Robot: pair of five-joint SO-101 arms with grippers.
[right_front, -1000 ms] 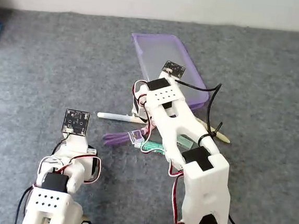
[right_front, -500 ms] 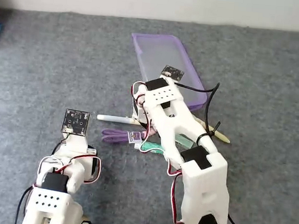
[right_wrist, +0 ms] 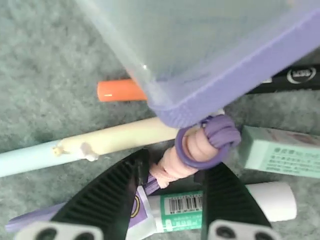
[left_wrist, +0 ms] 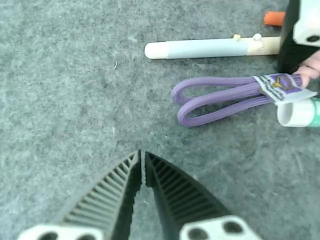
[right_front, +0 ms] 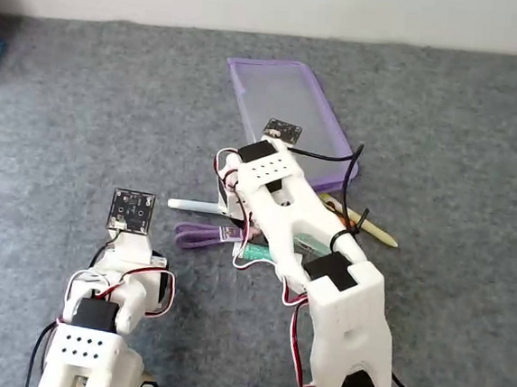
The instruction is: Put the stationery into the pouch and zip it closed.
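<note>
Two jobs here: right fingers part-open, straddling the pink-wrapped end of the purple band by the pouch corner, nothing gripped, probably lining up to grip it. Left fingers shut, empty, low over the worktop near the purple band. Stationery lies outside the pouch.

This looked like a small robotics lab or hobby workbench. A left arm and a right arm, both of white, printed-looking plastic, stood side by side, with bare circuit boards and loose red and black wires left exposed along them. The work surface was a grey felt-like mat running back to a plain pale wall. On it lay small desk goods such as a purple pouch and a white pen, within the arms' span.
</note>
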